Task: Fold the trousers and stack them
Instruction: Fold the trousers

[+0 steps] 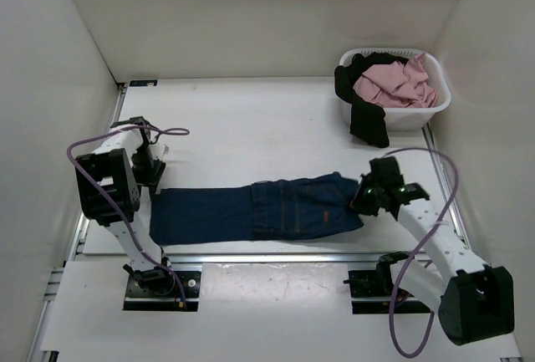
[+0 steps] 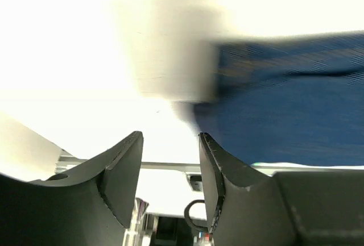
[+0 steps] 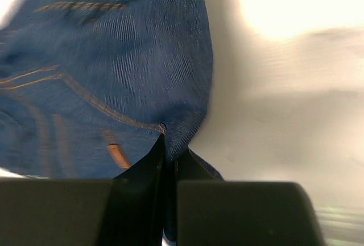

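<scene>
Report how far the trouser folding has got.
Done: the trousers lie in one long narrow strip across the table, legs apparently laid together. In hand: the right gripper is shut on the waist end; the left gripper is open by the leg end, holding nothing. Left: the crosswise folds and the stacking; nothing is folded short yet.

Left tool [image 2: 170, 141] agape, right tool [image 3: 170, 149] tight (both arms low).
</scene>
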You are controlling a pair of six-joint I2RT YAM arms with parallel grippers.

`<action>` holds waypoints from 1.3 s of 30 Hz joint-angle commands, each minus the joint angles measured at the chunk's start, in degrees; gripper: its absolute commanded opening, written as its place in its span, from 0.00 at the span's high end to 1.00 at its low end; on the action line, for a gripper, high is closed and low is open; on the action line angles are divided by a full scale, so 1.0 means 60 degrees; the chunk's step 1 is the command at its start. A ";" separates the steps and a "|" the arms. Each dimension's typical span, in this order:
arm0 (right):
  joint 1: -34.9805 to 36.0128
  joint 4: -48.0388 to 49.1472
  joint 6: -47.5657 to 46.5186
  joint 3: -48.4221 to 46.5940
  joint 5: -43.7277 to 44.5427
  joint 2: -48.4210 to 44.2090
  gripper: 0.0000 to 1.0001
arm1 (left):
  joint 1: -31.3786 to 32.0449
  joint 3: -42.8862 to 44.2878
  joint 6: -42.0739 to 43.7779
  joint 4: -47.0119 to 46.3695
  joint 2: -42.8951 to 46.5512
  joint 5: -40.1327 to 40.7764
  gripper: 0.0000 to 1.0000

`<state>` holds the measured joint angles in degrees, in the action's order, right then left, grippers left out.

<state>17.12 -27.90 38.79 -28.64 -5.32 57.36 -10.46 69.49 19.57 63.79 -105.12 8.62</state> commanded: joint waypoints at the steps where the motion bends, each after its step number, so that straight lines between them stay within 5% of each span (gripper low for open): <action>1: -0.0917 -0.3371 -0.1669 -0.2587 0.1645 -0.0654 1.00 | -0.0088 0.0750 0.0063 0.0236 0.0777 -0.0529 0.44; 9: -0.0893 -0.8088 -0.2291 -0.8975 0.4313 0.1306 1.00 | -0.0088 0.1030 0.0239 0.0443 0.0880 -0.0529 0.43; 12: 0.0233 -0.8211 -0.1533 -1.0309 0.4112 0.1952 1.00 | -0.0088 0.1030 0.0326 0.0443 0.0880 -0.0529 0.43; 16: 0.3027 -0.6588 -0.0328 -0.9906 0.3321 0.2450 1.00 | -0.0175 0.0942 0.0327 0.0443 0.0880 -0.0426 0.43; 23: 0.5274 -0.4641 0.0259 -0.8659 0.2631 0.4367 1.00 | -0.0264 0.0854 0.0415 0.0443 0.0982 -0.0426 0.43; 30: 0.6593 -0.5409 -0.0589 -1.2463 0.2381 0.7604 1.00 | -0.0352 0.0766 0.0415 0.0443 0.0982 -0.0514 0.43; 39: 0.6814 -0.6262 -0.1673 -1.4472 0.0522 1.0607 1.00 | -0.0352 0.0766 0.0503 0.0443 0.0982 -0.0514 0.43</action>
<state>58.26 -61.04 32.42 -111.22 2.96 117.67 -12.32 74.32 22.00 66.41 -102.15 6.76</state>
